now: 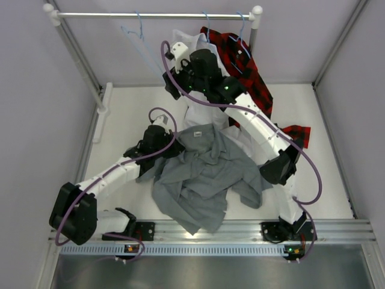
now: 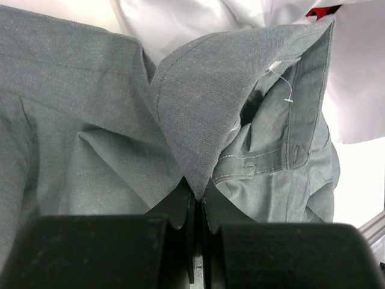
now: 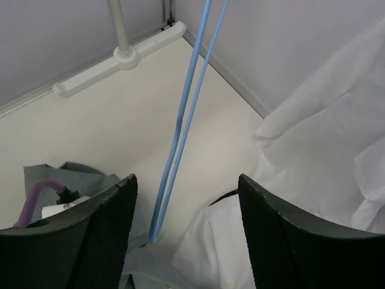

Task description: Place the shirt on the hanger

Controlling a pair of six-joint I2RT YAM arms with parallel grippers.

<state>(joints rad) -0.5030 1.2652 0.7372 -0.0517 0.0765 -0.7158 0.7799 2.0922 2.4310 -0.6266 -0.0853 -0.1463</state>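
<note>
Only at the start. Gripping the collar of the shirt with the left hand, pinched tight, in the middle of the frame on the counter. Up by the rail in the upper left with the right hand, spread wide on both sides of the hanger, not squeezing it. Left to do: grab the hanger and slip it inside the shirt.

The hanger runs off the top edge.
</note>
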